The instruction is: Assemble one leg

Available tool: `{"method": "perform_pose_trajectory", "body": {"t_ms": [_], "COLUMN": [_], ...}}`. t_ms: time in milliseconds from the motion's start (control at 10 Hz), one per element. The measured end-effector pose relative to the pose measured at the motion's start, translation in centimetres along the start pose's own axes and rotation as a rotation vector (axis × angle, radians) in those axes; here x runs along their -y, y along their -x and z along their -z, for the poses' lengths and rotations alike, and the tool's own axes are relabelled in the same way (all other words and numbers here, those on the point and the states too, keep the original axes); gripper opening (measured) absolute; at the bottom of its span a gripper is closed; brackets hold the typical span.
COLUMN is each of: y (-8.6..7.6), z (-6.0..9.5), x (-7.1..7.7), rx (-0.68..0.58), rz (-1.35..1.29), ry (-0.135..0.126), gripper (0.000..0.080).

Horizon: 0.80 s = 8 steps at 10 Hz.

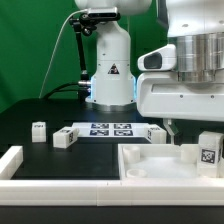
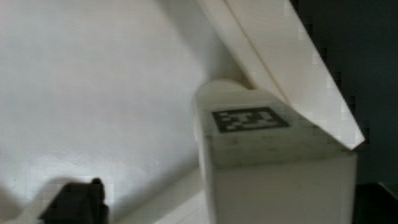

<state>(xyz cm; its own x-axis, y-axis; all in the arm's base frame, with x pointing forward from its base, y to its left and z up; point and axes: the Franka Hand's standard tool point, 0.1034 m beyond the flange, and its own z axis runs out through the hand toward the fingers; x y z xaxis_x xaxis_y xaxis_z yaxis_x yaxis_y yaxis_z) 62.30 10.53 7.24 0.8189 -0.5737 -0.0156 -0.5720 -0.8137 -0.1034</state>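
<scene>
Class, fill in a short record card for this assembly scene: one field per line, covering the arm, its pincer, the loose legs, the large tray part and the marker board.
arm: white Panda, reaching down at the exterior view's right
pincer: low over the tray part; open
legs on table: three small tagged blocks, one further to the exterior view's left, two beside the marker board
leg at tray: tagged leg upright at the tray's right side
tray part: large, white, raised rim
marker board: flat on the table, several tags

White arm at the exterior view's right, wrist low, pincer (image 1: 170, 127) pointing down, fingers open.
</scene>
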Motion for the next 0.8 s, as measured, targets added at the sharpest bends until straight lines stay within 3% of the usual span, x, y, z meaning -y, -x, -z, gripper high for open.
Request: {"method": "perform_pose_trajectory", "body": {"t_ms": [100, 300, 500, 700, 800], "y": [-0.01, -0.03, -0.10, -0.61, -0.66], "z": [0.00, 0.01, 0.01, 0.02, 0.03], "x": [-0.01, -0.01, -0.09, -0.69, -0.80], "rx": [0.000, -0.001, -0.001, 0.001, 0.002], "rz": [0.000, -0.029, -0.031, -0.240, -0.292], "ry": [0.000, 0.000, 0.000, -0.034, -0.034], "gripper": [0.0640, 0.0297, 0.0291, 0.0291, 0.0291]}}
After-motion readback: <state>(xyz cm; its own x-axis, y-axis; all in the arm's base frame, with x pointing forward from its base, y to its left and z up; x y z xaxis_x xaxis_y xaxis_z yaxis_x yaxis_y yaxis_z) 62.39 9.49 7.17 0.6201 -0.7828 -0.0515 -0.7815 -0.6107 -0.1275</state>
